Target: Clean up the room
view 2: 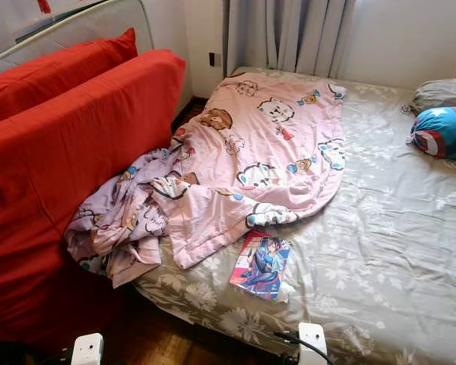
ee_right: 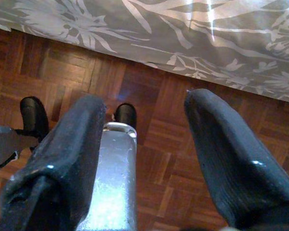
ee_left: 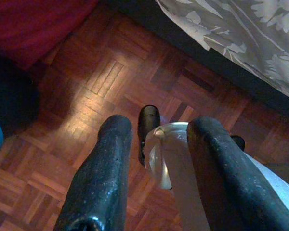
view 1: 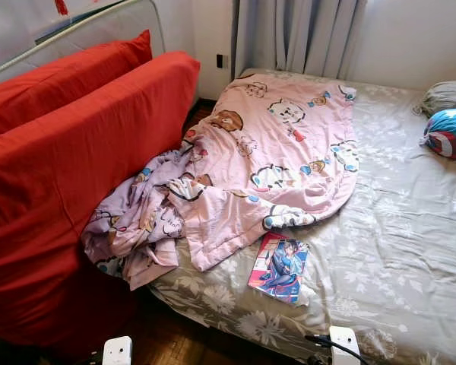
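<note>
A pink cartoon-print blanket (view 1: 273,152) lies crumpled across the bed (view 1: 395,251), and its lilac end (view 1: 133,224) spills over the bed's left edge. Near the bed's front edge, just below the blanket, lies a colourful illustrated book (view 1: 279,268). At the far right rest a round blue, red and white pillow (view 1: 450,133) and a grey pillow (view 1: 447,94). My left gripper (ee_left: 156,144) hangs open above the parquet floor. My right gripper (ee_right: 144,125) is open too, low beside the bed's hanging sheet (ee_right: 183,29).
Large red cushions (view 1: 68,160) lean against an upright white mattress left of the bed. Grey curtains (view 1: 296,34) hang behind the bed. A narrow strip of parquet floor (view 1: 190,346) runs between cushions and bed. My feet (ee_left: 148,122) show below the grippers.
</note>
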